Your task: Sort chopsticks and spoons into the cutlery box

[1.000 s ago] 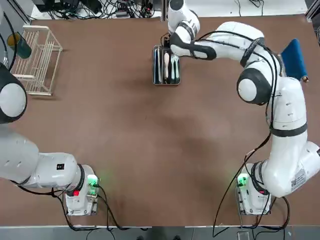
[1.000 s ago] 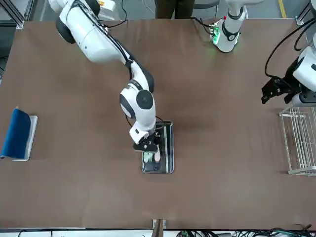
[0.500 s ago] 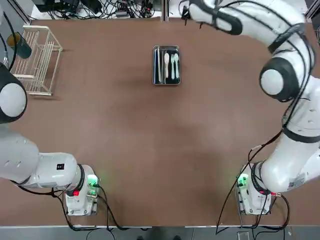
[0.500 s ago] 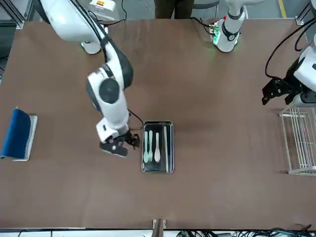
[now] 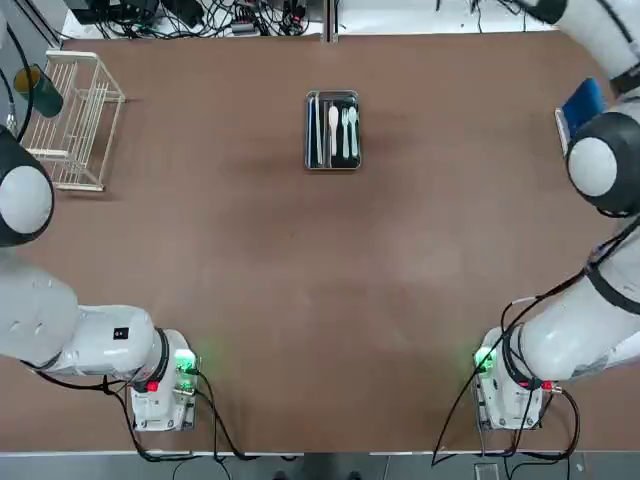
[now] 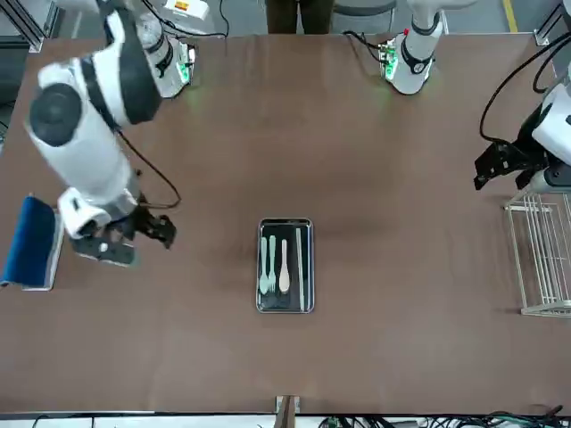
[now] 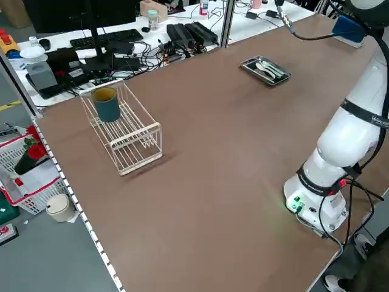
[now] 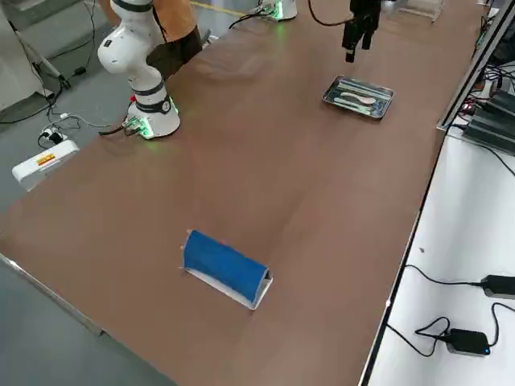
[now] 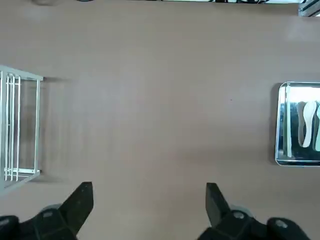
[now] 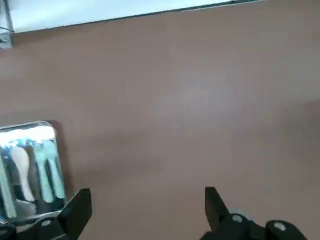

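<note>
The spoons and chopsticks lie in the box. The right gripper and left gripper are wide open, holding nothing.

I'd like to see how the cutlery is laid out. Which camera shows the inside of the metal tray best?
The front view: the cutlery box sits unobstructed, its pieces lying lengthwise. The top view is similar; both side views show it far off, and both wrist views cut it off.
</note>
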